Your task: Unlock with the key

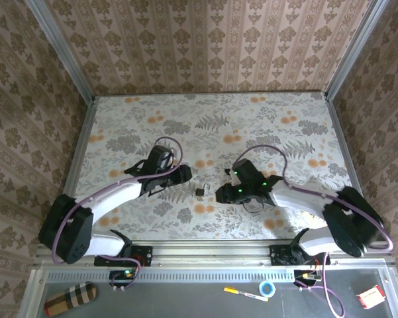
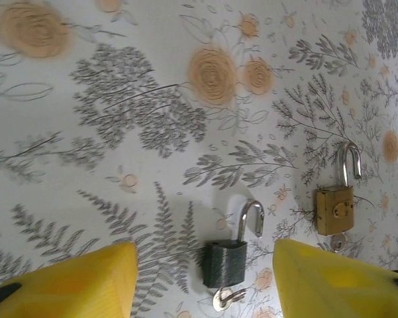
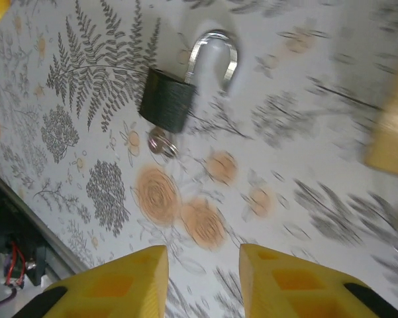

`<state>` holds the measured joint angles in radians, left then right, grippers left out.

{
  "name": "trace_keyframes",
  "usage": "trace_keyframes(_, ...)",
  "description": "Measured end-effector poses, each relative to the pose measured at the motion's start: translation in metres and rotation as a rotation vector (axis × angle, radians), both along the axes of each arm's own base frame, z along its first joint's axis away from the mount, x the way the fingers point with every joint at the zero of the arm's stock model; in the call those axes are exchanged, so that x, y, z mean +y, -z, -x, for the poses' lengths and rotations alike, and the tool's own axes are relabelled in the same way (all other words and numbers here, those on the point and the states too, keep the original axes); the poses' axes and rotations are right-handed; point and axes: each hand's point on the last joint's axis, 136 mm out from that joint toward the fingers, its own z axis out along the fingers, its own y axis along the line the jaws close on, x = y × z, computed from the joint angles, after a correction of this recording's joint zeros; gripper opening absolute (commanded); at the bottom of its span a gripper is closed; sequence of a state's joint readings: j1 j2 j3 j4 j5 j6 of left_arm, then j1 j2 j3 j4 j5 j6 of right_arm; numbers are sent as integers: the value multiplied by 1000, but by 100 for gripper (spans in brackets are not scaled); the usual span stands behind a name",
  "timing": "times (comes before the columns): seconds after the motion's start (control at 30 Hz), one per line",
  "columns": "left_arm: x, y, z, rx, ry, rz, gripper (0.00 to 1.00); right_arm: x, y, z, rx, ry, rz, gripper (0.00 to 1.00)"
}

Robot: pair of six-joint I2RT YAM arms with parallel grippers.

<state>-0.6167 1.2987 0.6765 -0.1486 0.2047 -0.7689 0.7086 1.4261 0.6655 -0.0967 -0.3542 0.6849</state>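
left pincer [image 2: 202, 285] hovering spread, dark padlock [image 2: 224, 264] lying between its fingers [image 2: 73, 285]; right pincer [image 3: 204, 265] hovering part-spread, pinching nothing, padlock at 12 o'clock.

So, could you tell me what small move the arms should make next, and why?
I would probably ease both grippers back and finish. The dark padlock lies with its shackle already swung free of the body and the key in its keyhole, and the left gripper and right gripper hold nothing.
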Motion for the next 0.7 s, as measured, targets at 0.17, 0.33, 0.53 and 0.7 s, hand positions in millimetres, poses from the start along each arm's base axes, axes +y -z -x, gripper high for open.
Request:
trace_keyframes(0.17, 26, -13, 8, -55, -68, 59, 67, 34, 13, -14, -31, -60, 23, 29)
trace_keyframes(0.33, 48, -50, 9, -166, -127, 128, 71, 36, 29, -22, -37, -55, 76, 28)
trace_keyframes(0.53, 71, -76, 16, -229, -178, 157, 72, 40, 38, -28, -64, -58, 120, 27)
trace_keyframes(0.7, 81, -71, 20, -207, -202, 134, 72, 43, 38, -30, -75, -61, 121, 27)
